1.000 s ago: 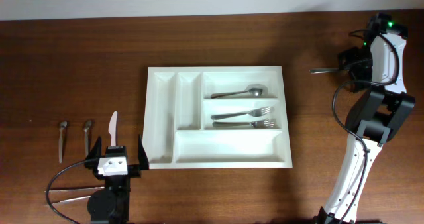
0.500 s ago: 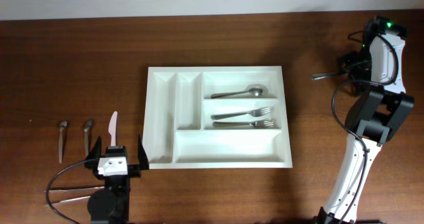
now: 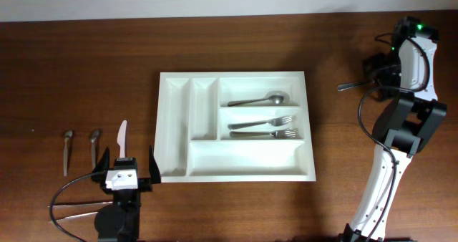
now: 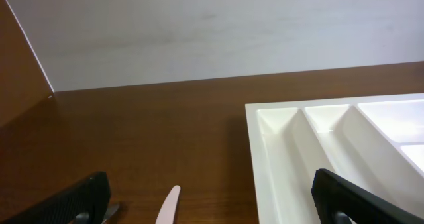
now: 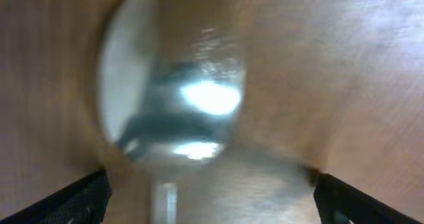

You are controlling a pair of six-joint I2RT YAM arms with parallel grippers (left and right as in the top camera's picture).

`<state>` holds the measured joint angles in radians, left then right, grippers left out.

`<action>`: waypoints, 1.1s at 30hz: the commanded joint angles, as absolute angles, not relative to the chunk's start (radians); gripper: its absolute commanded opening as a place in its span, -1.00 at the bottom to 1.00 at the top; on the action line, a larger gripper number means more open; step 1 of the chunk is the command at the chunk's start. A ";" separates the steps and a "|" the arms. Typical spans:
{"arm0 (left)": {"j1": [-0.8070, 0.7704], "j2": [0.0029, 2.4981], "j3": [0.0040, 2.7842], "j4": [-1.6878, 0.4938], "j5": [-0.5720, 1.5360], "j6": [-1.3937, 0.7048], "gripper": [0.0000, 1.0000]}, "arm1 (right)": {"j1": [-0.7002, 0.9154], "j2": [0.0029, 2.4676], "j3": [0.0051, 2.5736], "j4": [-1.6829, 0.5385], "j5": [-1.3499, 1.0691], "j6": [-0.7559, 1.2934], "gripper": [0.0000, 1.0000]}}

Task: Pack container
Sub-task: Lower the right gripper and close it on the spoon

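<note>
A: Worktop (image 3: pixel 86 70), dark wood. Where does the container sit?

B: Container (image 3: pixel 243 160), white, mid-worktop, long side parallel to the near edge. Two narrow compartments on its left side, three crosswise on its right.

A: The arms?

B: Right arm (image 3: pixel 401 127) runs up the right edge toward the far right corner. Right tool (image 5: pixel 212 204): fingers wide apart, clamped on nothing. Left arm (image 3: pixel 118 217) sits at the near edge, left of the container. Left tool (image 3: pixel 127 157): fingers wide apart too, nothing between them. Its right finger is just beside the container's near left corner.

A: Anything in the way?

B: White knife (image 3: pixel 122 136) lies just ahead of the left tool, in line with the gap, tip toward the far edge. Stray spoon (image 3: pixel 351 86) lies on the worktop at the right tool, handle end toward the container and well apart from it. In the wrist view the bowl is close and blurred.

A: Inside the container?

B: Far crosswise slot: tray spoon (image 3: pixel 261 99), bowl to the right. Middle slot: far fork (image 3: pixel 263 122) and near fork (image 3: pixel 265 134), side by side, tines right.

A: Smaller bits?

B: Outer small spoon (image 3: pixel 67 150) and inner small spoon (image 3: pixel 94 145) left of the knife, apart. Thin metal pieces (image 3: pixel 71 213) lie by the left arm's base; cannot tell what.
</note>
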<state>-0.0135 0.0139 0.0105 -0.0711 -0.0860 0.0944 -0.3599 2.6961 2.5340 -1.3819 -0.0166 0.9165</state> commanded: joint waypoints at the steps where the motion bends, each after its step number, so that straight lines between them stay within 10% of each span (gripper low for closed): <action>1: -0.008 0.006 0.009 -0.075 -0.083 0.110 0.99 | -0.353 2.726 2.523 -1.371 -0.083 0.921 0.80; 23: -0.008 0.006 0.009 -0.075 -0.084 0.110 0.98 | -0.314 2.726 2.523 -1.348 -0.076 0.925 -0.82; 33: -0.008 0.006 0.009 -0.075 -0.083 0.110 0.98 | -0.314 2.720 2.540 -1.350 -0.088 0.925 -0.92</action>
<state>-0.0135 0.0139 0.0105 -0.0711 -0.0864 0.0944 -0.3225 2.6961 2.5340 -1.3491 -0.0723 0.9180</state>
